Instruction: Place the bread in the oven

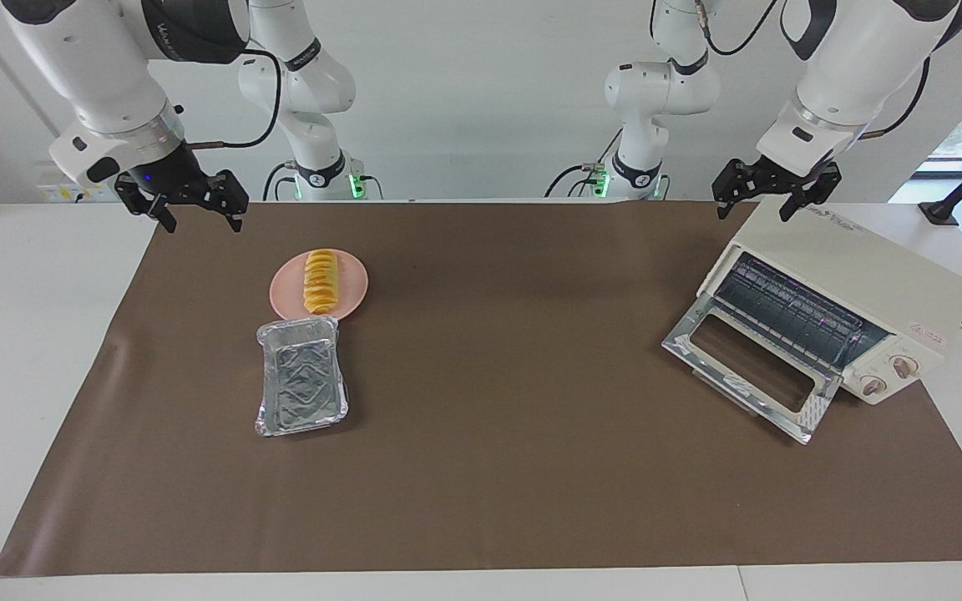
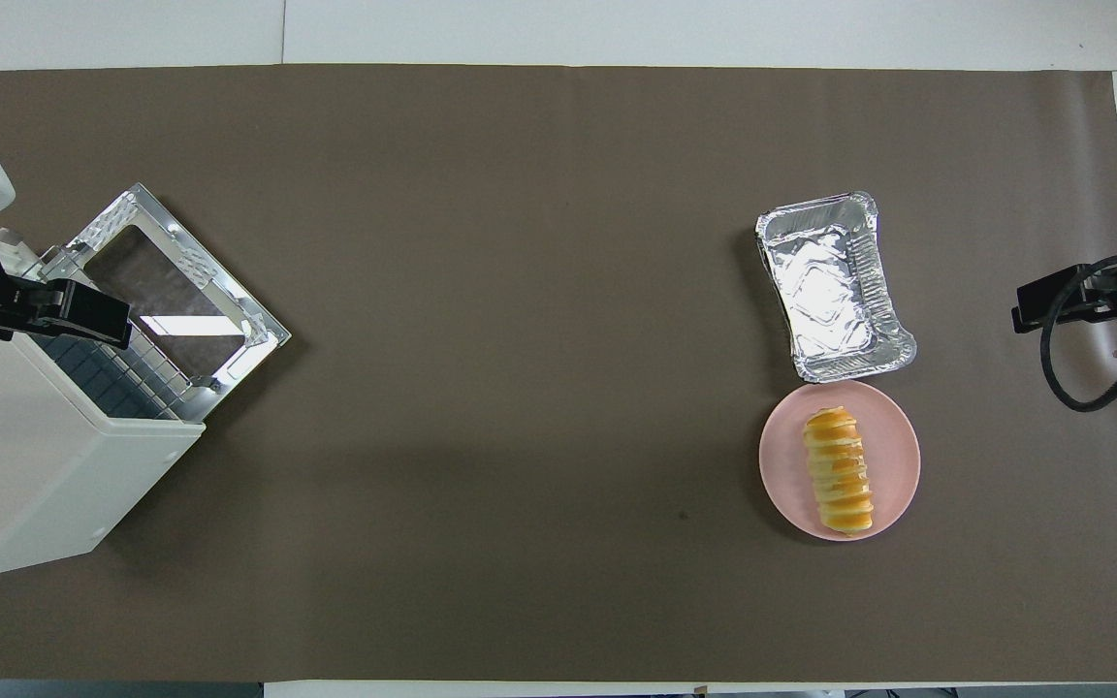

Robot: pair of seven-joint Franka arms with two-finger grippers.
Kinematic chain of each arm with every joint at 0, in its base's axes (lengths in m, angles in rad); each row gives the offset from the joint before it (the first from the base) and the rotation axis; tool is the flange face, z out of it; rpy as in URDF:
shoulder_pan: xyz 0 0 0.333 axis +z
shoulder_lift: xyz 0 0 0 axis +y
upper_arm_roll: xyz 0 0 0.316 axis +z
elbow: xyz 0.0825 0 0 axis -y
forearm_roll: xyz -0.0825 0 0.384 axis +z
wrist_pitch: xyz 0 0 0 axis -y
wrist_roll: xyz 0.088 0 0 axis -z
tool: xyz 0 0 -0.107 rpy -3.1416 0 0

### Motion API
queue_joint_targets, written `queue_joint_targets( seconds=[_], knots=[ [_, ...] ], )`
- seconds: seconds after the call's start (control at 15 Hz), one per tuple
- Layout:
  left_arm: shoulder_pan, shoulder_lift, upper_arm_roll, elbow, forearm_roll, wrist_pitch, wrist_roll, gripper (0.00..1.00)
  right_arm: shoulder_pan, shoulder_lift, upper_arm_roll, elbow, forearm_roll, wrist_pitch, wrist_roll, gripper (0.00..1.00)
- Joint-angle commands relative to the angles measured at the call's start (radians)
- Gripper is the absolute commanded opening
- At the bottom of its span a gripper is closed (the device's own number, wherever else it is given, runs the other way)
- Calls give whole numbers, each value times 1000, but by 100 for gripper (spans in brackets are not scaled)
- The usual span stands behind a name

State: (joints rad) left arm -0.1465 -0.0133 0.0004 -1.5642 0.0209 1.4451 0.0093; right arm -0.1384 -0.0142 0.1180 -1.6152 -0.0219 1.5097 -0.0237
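Bread [image 1: 321, 280] lies loose on pink plate [image 1: 356, 288] touching foil tray [image 1: 301, 377], well apart from oven [image 1: 890, 288] with door down; right gripper [image 1: 194, 203] and left gripper [image 1: 773, 190] spread wide, empty; risk: loaf rolling under pinch, or plate nudging tray.

Robot lab — bare white walls [image 1: 481, 83], cabled arm bases [image 1: 322, 171]

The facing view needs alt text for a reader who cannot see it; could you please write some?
A yellow-orange bread lies on a pink plate beside an empty foil tray, toward the right arm's end of a brown-covered table. A cream oven stands with its door down at the left arm's end. Both the right gripper and the left gripper hang open, raised.
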Motion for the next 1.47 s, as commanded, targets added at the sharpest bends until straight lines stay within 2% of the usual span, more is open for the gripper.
queue_joint_targets(
  seconds=[0.0,0.6,0.74,1.0,1.2,1.4],
  knots=[
    [18,-16,-8,-13,-16,6,14,100,-9,-13,6,-9,-7,-14,1,100],
    [16,-16,-8,-13,-16,8,14,100,9,-18,11,-18,0,-14,-9,100],
    [18,-14,-8,-13,-16,8,14,100,28,-71,11,-131,7,33,-18,100],
    [18,-16,-8,-13,-16,8,14,100,100,-154,11,-352,31,228,11,100],
    [16,-16,-8,-13,-16,8,14,100,157,-139,11,-425,40,274,120,100],
    [18,-16,-8,-13,-16,8,14,100,189,-121,11,-553,82,430,209,100]
  ],
)
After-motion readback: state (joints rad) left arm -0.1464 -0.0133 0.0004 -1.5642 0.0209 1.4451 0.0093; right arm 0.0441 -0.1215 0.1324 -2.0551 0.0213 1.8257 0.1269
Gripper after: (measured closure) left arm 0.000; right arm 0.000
